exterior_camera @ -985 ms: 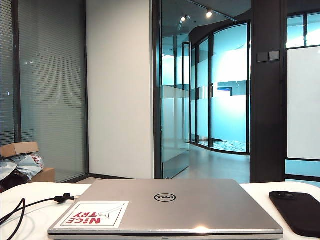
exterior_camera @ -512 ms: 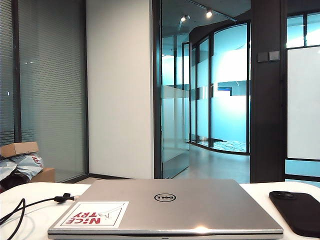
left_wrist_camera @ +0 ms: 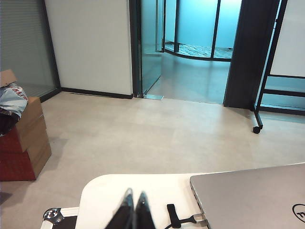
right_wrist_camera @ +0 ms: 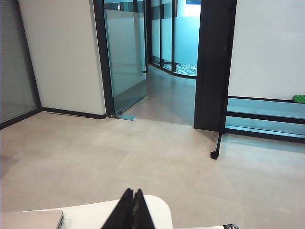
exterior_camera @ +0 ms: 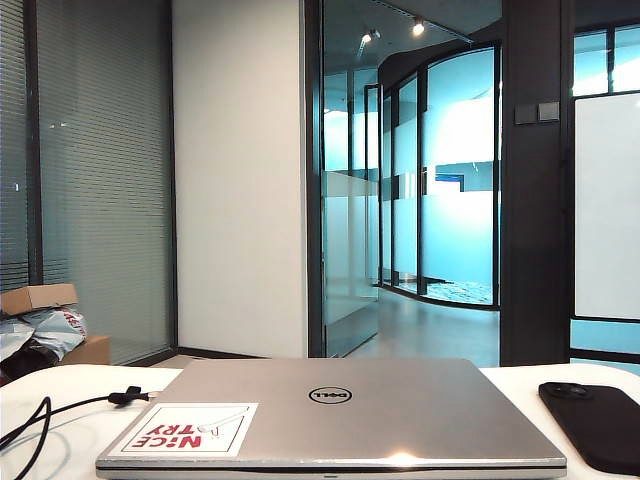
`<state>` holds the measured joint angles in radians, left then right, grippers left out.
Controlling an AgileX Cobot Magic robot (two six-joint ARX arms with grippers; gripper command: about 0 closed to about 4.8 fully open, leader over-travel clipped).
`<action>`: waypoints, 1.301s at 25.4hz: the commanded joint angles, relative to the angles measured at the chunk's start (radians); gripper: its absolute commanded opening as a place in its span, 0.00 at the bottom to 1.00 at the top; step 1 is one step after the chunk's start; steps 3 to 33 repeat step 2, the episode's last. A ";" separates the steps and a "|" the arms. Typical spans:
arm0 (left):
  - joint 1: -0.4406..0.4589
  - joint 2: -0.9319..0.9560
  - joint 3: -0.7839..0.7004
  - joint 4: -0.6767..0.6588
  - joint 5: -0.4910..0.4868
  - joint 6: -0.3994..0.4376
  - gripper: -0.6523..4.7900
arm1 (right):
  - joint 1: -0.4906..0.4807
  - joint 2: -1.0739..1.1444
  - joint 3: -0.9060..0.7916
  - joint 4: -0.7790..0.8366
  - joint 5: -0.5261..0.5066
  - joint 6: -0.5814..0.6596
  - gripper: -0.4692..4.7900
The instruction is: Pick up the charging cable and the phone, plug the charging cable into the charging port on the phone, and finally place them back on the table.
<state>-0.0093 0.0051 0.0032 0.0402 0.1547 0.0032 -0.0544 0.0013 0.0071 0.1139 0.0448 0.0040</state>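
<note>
Left gripper: the left gripper [left_wrist_camera: 134,210] shows only in the left wrist view, its two dark fingers pressed together tip to tip with nothing between them, poised over the near part of the table.
Right gripper: the right gripper [right_wrist_camera: 132,208] shows only in the right wrist view, likewise closed and empty, above the table's rounded far corner.
Laptop: a closed silver laptop [exterior_camera: 335,415] fills the near centre of the exterior view, at about 6 o'clock, lid down.
Sticker: a red-and-white sticker [exterior_camera: 187,428] sits on the lid toward 7 o'clock.
Charging cable: the charging cable [exterior_camera: 42,418] lies on the table at about 8 o'clock from the laptop's middle, a thin black cord looping off the picture's edge, with its small black clip [exterior_camera: 127,396] just beside the laptop's far corner on that side. In the left wrist view the clip end lies close to the laptop's edge; whether it touches cannot be told.
Phone: the phone [exterior_camera: 598,422] lies flat on the table at about 3 o'clock from the laptop, black, camera bump toward the far end, apart from the laptop and well apart from the cable.
Table: the table [exterior_camera: 75,385] is white, with a rounded far edge.
Boxes: cardboard boxes [left_wrist_camera: 26,138] with bags on top stand on the floor at about 9 o'clock beyond the table.
Room beyond: a white wall [exterior_camera: 240,180], glass doors [exterior_camera: 350,200] and a blue-lit corridor lie at 12 o'clock, farthest off.
</note>
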 commanded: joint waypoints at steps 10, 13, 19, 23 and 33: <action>0.001 0.001 0.000 0.011 0.002 -0.003 0.11 | 0.000 -0.002 -0.006 0.017 0.005 0.003 0.08; 0.001 0.001 0.000 0.011 0.002 -0.003 0.11 | 0.000 -0.002 -0.006 0.017 0.005 0.003 0.08; 0.001 0.001 0.000 0.011 0.002 -0.003 0.11 | 0.000 -0.002 -0.006 0.017 0.005 0.003 0.08; 0.001 0.001 0.000 0.011 0.002 -0.003 0.11 | 0.000 -0.002 -0.006 0.017 0.005 0.003 0.08; 0.001 0.001 0.000 0.011 0.002 -0.003 0.11 | 0.000 -0.002 -0.006 0.017 0.005 0.003 0.08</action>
